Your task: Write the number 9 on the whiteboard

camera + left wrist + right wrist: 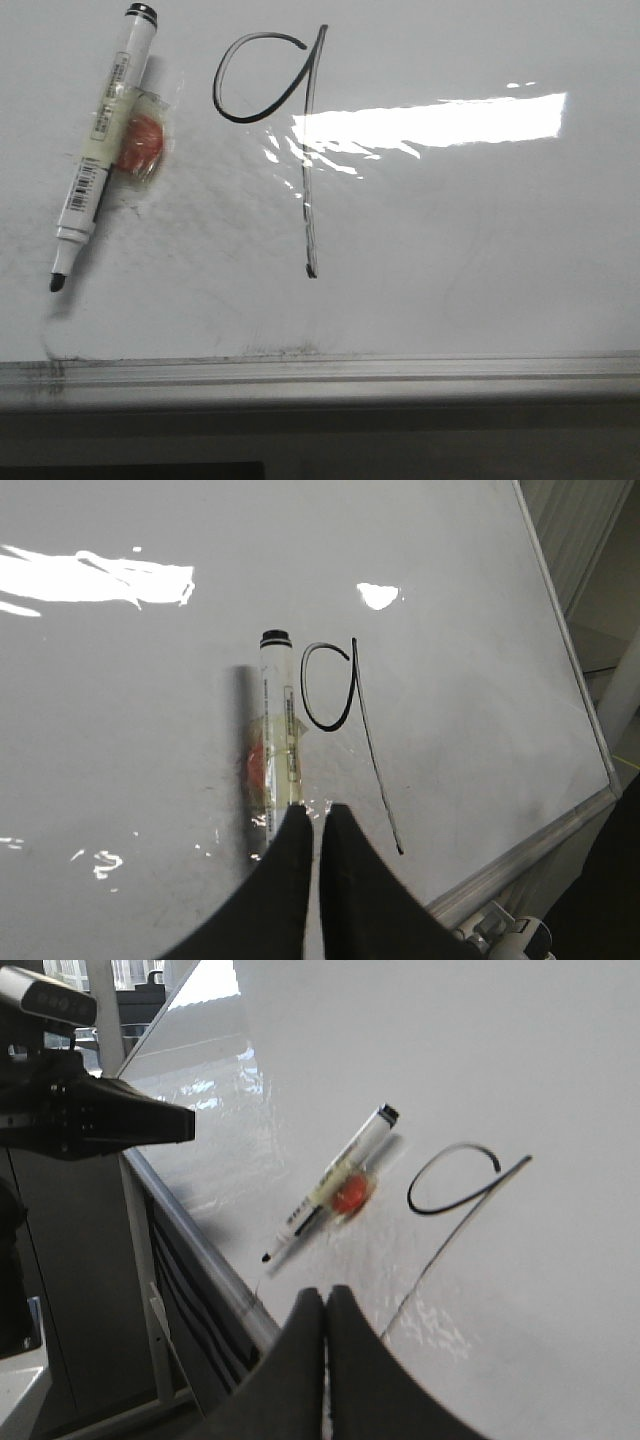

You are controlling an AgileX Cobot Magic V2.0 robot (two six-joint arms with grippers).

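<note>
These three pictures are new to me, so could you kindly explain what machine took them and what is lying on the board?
A two-armed robot took them. One camera looks forward over the whiteboard; the other two ride on the wrists, so the dark prongs are the left gripper and right gripper. Both are shut and hold nothing. A number 9 is drawn in black. Beside it lies an uncapped marker with a taped-on orange piece. The dark shape in the right wrist view is the left arm.

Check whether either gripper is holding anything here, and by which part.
Nothing is held. The marker lies loose on the whiteboard beside the number 9; left gripper and right gripper are shut, empty.
</note>
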